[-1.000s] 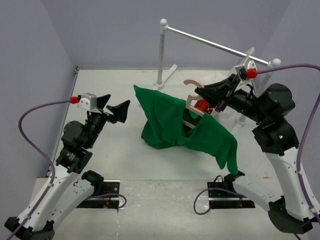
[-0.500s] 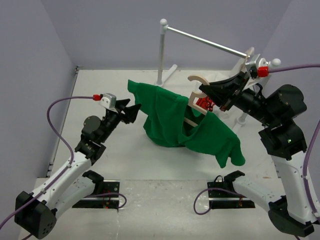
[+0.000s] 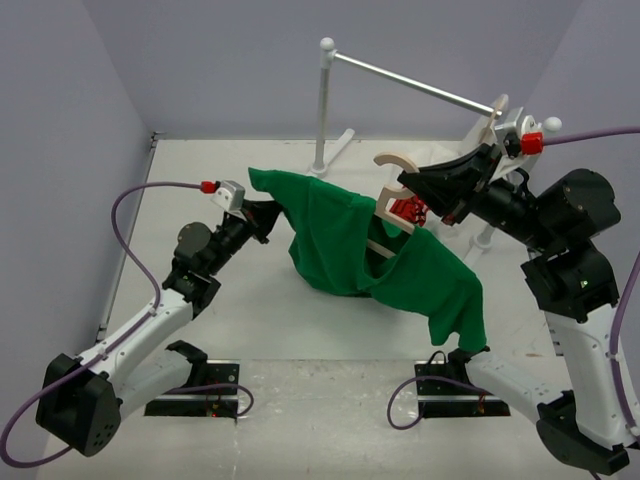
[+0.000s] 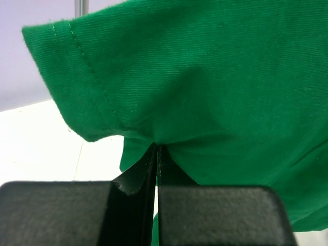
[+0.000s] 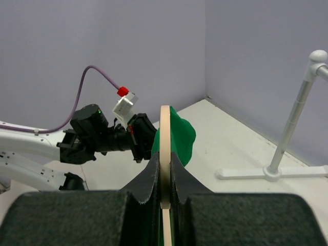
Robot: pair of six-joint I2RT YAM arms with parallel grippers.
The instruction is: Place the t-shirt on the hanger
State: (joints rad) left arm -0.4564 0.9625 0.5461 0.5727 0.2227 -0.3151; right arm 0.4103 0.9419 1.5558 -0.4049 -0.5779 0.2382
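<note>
**Left gripper now clamps the sleeve of the green t-shirt**

The right gripper [image 3: 408,192] is closed on the wooden hanger [image 3: 393,163], just below its curved hook, and holds it up above the table [image 3: 200,170]. In the right wrist view the thin wood stands upright between the two fingers, pressed from both sides. The green t-shirt [image 3: 340,240] hangs over the hanger. The hook and a part of the frame come out at the collar, one sleeve drops down at the right side, and the lower fold hangs clear above the table. The left gripper [image 4: 156,149] has its fingers together on the cloth, just beside the seam of the other sleeve. Behind stands the white rail stand [image 3: 322,100].

One second ago the left gripper was wide apart and just a little away from the t-shirt, at the left. Half a second ago it was near the sleeve but not yet clamped. Now it grips the sleeve, which lies more to the left than before. The right gripper is a little higher than one second ago.
</note>
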